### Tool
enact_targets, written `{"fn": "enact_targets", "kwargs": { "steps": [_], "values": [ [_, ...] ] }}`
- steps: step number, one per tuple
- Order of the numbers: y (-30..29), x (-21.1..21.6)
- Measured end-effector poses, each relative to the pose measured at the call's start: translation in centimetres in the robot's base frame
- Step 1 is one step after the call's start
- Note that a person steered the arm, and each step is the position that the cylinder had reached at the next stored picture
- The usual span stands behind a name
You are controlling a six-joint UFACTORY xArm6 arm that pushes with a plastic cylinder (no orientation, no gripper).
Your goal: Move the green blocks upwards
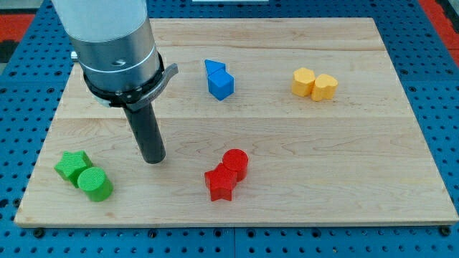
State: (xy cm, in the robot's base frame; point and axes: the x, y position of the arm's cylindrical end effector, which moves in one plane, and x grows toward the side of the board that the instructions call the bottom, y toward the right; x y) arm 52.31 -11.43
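Note:
A green star block [72, 166] and a green cylinder block [95, 184] sit touching each other at the view's bottom left of the wooden board [287, 136]. My tip [153, 159] is on the board to the right of the green blocks and slightly above them, apart from both by a clear gap.
A red cylinder [235, 163] and a red star [220, 183] sit together at the bottom centre. Two blue blocks [219, 80] sit at the top centre. Two yellow blocks [315, 84] sit at the top right. The board's left edge [44, 140] is close to the green blocks.

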Motion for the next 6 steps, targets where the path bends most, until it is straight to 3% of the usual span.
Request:
{"fn": "enact_targets", "kwargs": {
  "steps": [1, 3, 4, 5, 6],
  "values": [
    [-0.7, 3.6],
    [-5.5, 2.7],
    [-2.6, 3.1],
    [-2.6, 6.9],
    [-5.7, 7.8]
  ]
}}
